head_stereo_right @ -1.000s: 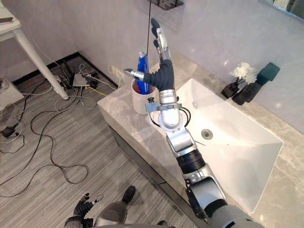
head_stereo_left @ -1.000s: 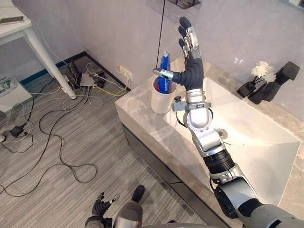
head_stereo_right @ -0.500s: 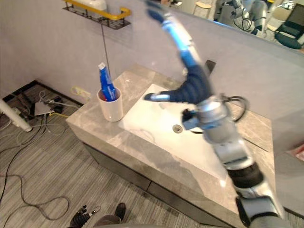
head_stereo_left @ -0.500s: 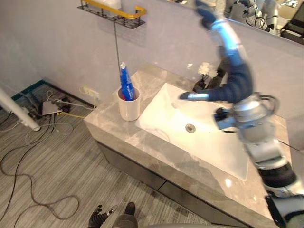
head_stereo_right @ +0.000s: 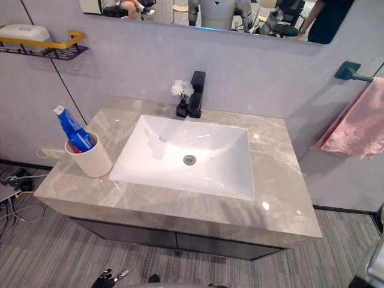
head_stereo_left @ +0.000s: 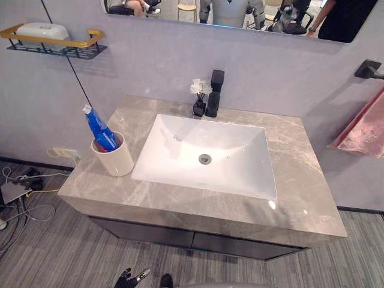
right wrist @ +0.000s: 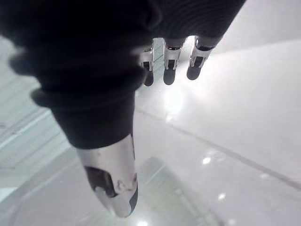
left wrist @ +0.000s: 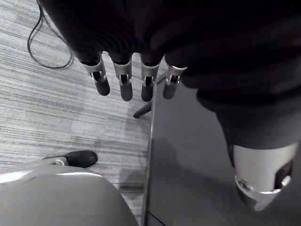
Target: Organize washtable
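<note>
The grey marble washtable (head_stereo_left: 300,180) carries a white rectangular sink (head_stereo_left: 180,159) in its middle. A white cup (head_stereo_left: 114,161) stands at the counter's left end with a blue toothpaste tube (head_stereo_left: 97,127) leaning out of it. Behind the sink stand a black faucet (head_stereo_left: 213,93) and a small black vase of white flowers (head_stereo_left: 198,90). My left hand (head_stereo_left: 132,279) hangs low in front of the cabinet, fingers (left wrist: 122,80) straight and holding nothing. My right hand (right wrist: 110,174) is open too, its fingers (right wrist: 169,66) spread over a pale glossy surface, nothing in it.
A black-and-yellow wall shelf (head_stereo_left: 54,43) with a white soap bar (head_stereo_left: 36,30) hangs at the upper left. A pink towel (head_stereo_left: 363,129) hangs from a hook at the right. A mirror runs along the wall. Cables lie on the floor at the left.
The view has swung from the counter's left end to face the whole washtable. My right arm, raised over the cup and then the sink, has almost left the eye views. The cup stands as before.
</note>
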You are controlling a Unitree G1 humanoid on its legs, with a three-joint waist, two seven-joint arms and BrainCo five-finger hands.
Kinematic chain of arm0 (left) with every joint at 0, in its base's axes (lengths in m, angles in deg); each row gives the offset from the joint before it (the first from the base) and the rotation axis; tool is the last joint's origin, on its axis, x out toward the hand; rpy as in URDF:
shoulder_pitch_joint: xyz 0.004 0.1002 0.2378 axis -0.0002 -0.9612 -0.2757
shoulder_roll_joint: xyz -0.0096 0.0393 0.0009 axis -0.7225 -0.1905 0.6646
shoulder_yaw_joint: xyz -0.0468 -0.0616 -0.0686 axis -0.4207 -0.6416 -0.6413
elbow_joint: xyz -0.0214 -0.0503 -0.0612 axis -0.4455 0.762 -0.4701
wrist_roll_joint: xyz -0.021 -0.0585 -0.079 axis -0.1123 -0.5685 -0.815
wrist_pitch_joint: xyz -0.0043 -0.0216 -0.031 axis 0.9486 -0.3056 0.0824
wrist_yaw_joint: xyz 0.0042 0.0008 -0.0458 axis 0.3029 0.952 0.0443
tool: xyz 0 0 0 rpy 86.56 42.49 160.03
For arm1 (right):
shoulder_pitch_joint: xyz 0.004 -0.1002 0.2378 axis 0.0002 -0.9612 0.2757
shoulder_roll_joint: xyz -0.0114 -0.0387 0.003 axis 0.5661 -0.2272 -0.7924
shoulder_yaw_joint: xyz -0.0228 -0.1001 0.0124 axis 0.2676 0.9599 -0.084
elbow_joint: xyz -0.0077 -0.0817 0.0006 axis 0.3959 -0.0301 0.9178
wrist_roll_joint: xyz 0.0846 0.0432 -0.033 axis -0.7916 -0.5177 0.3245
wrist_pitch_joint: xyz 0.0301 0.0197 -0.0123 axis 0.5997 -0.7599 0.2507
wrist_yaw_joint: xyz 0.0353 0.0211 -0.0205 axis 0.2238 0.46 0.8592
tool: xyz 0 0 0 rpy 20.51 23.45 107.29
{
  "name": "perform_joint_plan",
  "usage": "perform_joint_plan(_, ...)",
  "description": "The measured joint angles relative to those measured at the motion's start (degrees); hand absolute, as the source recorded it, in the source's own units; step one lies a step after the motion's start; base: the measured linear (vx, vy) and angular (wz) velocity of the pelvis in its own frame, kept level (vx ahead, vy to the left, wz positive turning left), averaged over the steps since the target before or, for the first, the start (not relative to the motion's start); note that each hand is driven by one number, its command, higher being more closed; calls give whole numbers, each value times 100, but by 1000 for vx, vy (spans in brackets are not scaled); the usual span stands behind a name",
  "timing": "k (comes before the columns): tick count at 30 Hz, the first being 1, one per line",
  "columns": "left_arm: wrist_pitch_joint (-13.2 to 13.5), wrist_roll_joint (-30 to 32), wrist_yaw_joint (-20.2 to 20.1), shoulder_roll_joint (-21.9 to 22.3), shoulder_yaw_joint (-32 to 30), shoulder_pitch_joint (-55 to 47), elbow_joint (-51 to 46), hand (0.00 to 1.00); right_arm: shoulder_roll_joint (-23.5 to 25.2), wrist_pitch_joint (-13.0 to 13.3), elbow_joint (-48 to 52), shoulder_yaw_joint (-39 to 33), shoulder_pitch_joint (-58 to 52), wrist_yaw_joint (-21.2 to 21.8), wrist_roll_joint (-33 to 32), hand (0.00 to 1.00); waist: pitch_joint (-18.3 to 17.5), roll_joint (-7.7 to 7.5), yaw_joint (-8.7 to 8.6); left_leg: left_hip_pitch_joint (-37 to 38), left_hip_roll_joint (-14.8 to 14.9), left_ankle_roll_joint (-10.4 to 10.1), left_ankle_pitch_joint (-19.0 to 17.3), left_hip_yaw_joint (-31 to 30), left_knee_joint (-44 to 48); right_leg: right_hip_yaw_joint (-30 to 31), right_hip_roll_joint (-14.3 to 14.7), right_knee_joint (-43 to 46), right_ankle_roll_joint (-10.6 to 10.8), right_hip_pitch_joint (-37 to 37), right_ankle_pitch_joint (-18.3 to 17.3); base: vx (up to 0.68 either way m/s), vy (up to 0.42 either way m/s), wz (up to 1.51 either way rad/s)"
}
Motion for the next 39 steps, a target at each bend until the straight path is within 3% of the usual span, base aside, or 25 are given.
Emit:
perform_joint_plan(4, -4, -22, -56, 145, -249, -66, -114, 0, 1361, -440, -380, 187, -835, -194, -31, 0, -14, 56, -20, 16, 13, 19, -78, 237, 33, 178, -10, 92, -1, -116, -29, 44, 8, -24)
perform_joint_plan(7, -1, -185, -54, 305, -484, -243, -366, 0, 1782, -633, -410, 794, -1290, -229, -214, 0, -7, 139, -90, 198, 20, 36, -175, 472, 38, 379, -28, 192, 34, -97, -84, 73, 24, -41)
perform_joint_plan(10, 11, -369, -54, 439, -544, -269, -576, 0, 1942, -630, -479, 1423, -1627, -193, -549, 0, 2, 219, -77, 312, 31, 24, -352, 708, 35, 507, -52, 287, 45, -90, -144, 23, 29, -33)
perform_joint_plan(14, 69, -589, -49, 786, -407, -150, -804, 0, 2028, -631, -1588, 2370, -1984, -24, -945, 0, 24, 207, 27, 511, 88, 2, -400, 1077, 35, 506, -88, 511, 61, -54, -306, 72, 16, -10)
perform_joint_plan(18, 99, -627, 47, 800, -204, -82, -785, 0, 2023, -888, -3101, 3115, -2134, 461, -1136, 0, 47, 256, 90, 615, 95, -43, -466, 1114, 31, 464, -97, 559, 88, 76, -434, 93, 0, 0)
perform_joint_plan(22, 93, -629, 52, 799, -149, 26, -651, 0, 2020, -1035, -4179, 3143, -2136, 878, -1214, 0, 69, 287, 242, 619, 94, -69, -480, 1092, 34, 383, -102, 551, 100, 134, -509, 95, -7, 11)
perform_joint_plan(26, 94, -630, 55, 719, -4, 149, -452, 0, 1982, -1076, -4909, 3154, -2046, 1192, -1259, 0, 112, 283, 264, 718, 88, -74, -478, 906, 35, 166, -106, 491, 135, 348, -547, 50, -20, 24)
perform_joint_plan(33, 111, -617, 45, 579, 249, 301, -210, 0, 1773, -1136, -5874, 3179, -1562, 1224, -1352, 0, 124, 251, 280, 701, 58, -89, -460, 687, 30, 46, -106, 370, 128, 422, -539, -28, -12, 11)
perform_joint_plan(39, 113, -611, 52, 457, 277, 440, -106, 0, 1675, -1138, -6313, 3199, -1160, 1225, -1344, 0, 301, 110, 266, 691, -2, -87, -450, 512, 34, -112, -104, 283, 136, 521, -533, 16, -11, 13)
